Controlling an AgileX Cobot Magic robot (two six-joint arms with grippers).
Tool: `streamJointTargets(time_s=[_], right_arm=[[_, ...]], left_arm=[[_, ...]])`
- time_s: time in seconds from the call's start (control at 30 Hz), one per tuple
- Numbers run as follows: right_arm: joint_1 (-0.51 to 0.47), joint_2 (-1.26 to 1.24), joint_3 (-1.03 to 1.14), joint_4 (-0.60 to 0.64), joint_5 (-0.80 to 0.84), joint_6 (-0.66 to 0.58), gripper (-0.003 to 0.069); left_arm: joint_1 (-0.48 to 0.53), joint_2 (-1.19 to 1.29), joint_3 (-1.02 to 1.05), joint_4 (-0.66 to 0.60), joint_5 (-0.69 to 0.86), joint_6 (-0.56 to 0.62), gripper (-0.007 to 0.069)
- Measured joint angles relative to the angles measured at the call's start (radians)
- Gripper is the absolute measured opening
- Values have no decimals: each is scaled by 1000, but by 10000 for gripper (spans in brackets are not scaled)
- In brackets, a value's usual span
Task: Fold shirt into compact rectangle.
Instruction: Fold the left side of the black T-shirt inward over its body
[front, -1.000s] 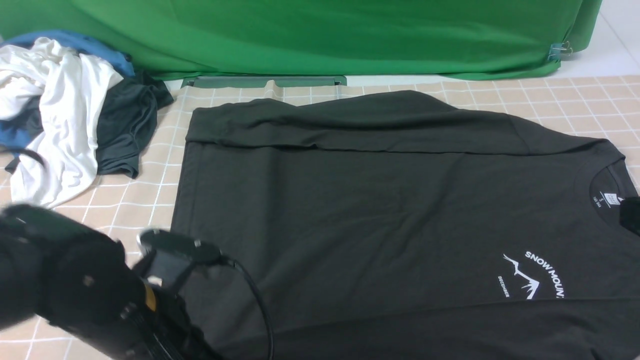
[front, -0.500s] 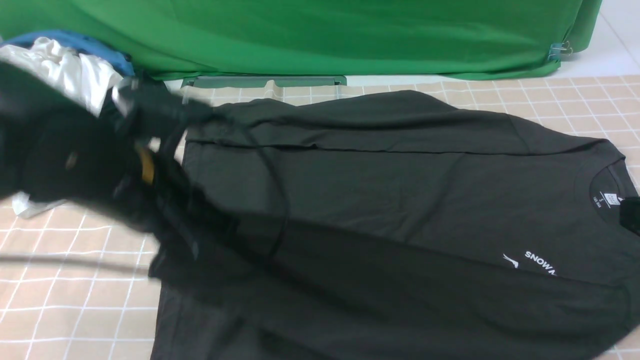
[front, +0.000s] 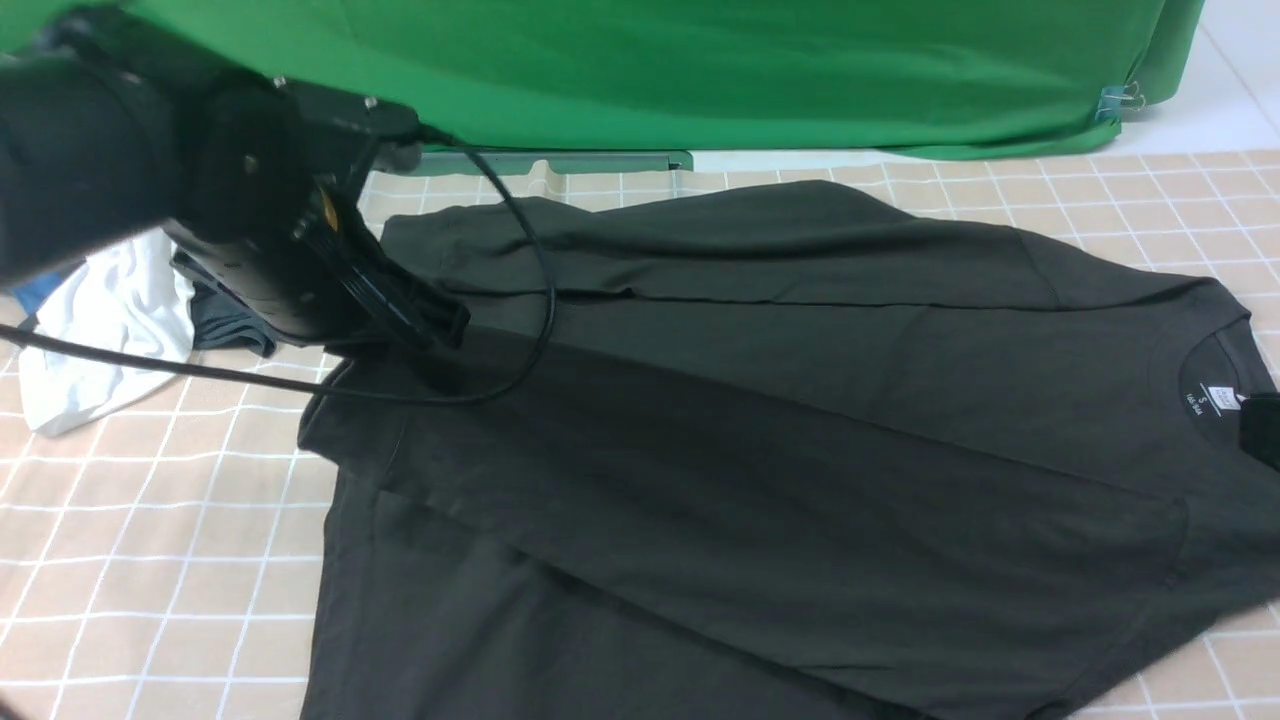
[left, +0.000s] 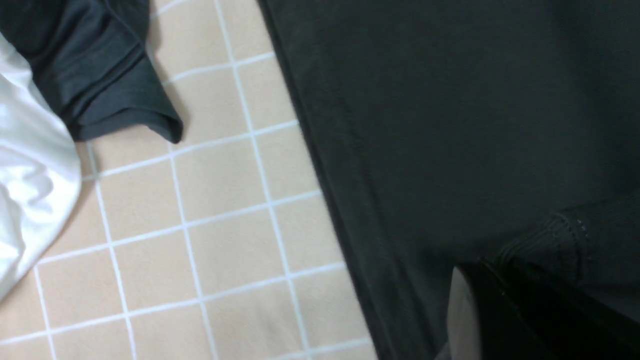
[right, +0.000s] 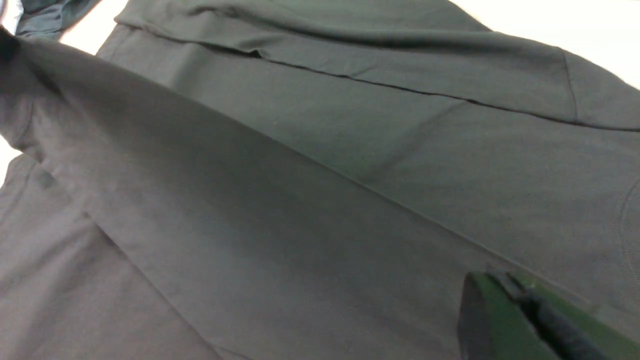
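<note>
At the collar (front: 1168, 362) a white label (front: 1218, 397) shows, illegible; only the left jaws clamp the shirt (front: 800, 430).

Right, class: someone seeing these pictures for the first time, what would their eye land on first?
The big black shirt spread across the checked mat, its near side folded over the middle. Next the left hand, shut on a corner of the shirt at the far left, with a bright green cloth across the back. A pile of white and dark clothes lies left of the shirt.
</note>
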Motion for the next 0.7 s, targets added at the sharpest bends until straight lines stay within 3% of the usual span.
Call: streamJointTargets(time_s=[0.33,0.5,0.57,0.7], right_arm=[[0,0,0,0,0,6,38],[0,0,0,0,0,6,41],[0,0,0,1,-1,6,42],[0,0,0,1,-1,8,43]], left_arm=[[7,94,0,52,-78,0,48],[7,110,-2,95,-87,-21,182],[7,112,-11,141,-92,-72,282],[35,120,-70,130,-99,-179,379]])
